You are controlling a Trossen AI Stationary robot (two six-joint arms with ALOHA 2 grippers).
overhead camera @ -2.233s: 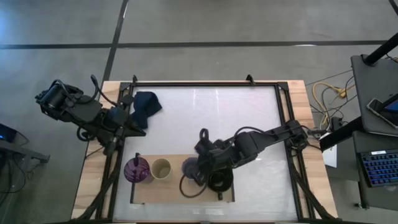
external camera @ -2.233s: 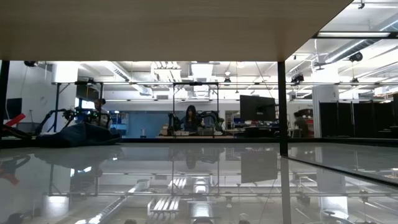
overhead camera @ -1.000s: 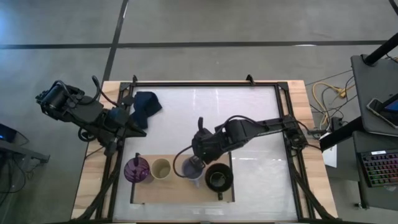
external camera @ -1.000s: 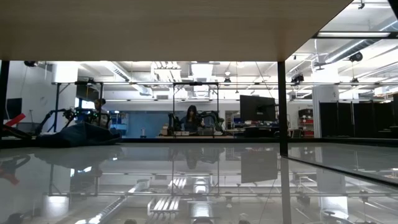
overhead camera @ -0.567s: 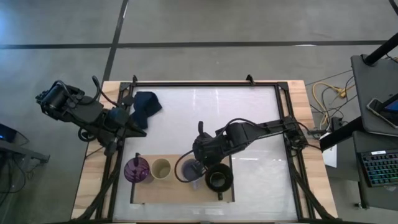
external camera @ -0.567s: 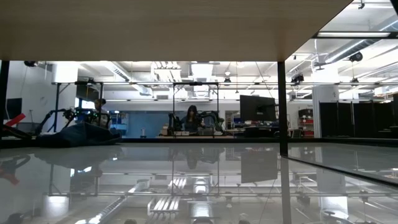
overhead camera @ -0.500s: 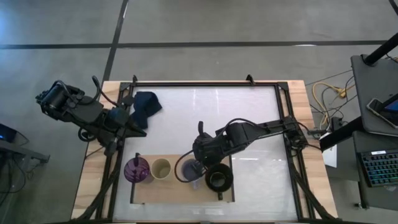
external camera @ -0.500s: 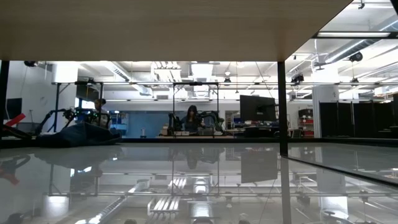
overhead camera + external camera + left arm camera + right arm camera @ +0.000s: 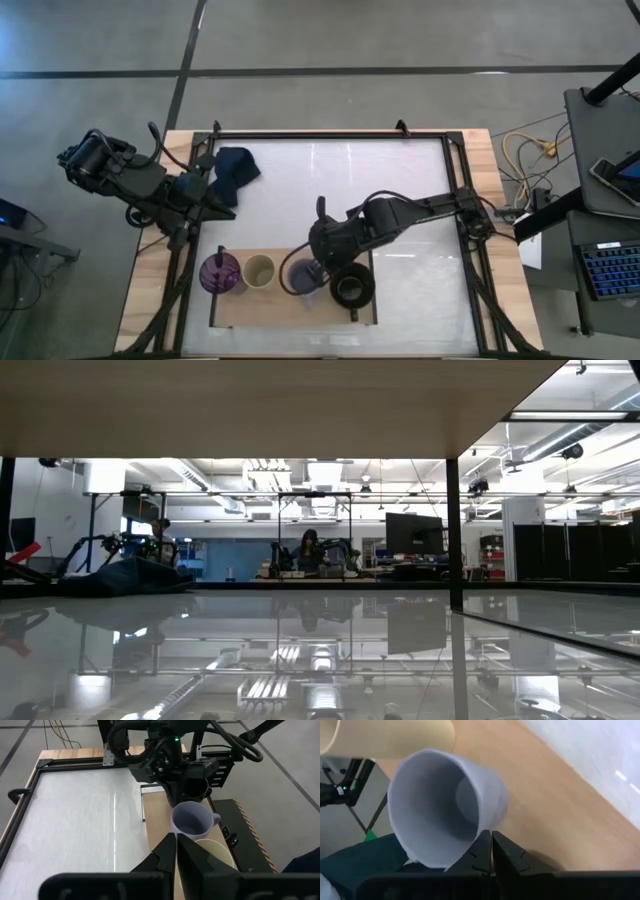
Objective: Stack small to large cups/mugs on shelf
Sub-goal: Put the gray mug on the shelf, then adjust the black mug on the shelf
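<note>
On the light-wood shelf (image 9: 270,305) near the table's front edge stand, in a row from left to right, a purple tumbler (image 9: 220,273), a beige cup (image 9: 259,271), a lavender-grey mug (image 9: 301,277) and a black mug (image 9: 352,286). My right gripper (image 9: 320,268) is shut and reaches down between the lavender mug (image 9: 440,805) and the black mug. The lavender mug (image 9: 192,820) stands mouth up, its handle (image 9: 215,817) toward the table's near edge. My left gripper (image 9: 222,205) waits shut at the table's left side, beside the blue cloth. My right gripper touches the lavender mug with its shut fingertips (image 9: 482,845) at the outer wall just below the rim (image 9: 479,831), on the side facing the black mug. The fingers slant down from the table's right and far side. The mug stands on the shelf.
A dark blue cloth (image 9: 235,170) lies at the far left of the white tabletop (image 9: 380,190). The table's black metal frame (image 9: 330,134) runs around the top. The beige cup (image 9: 390,735) stands close on the lavender mug's other side.
My right gripper has stayed in about the same place over the shelf with its fingers shut, turning a little. The lavender mug still stands in about the same spot between the black mug and the beige cup, upright.
</note>
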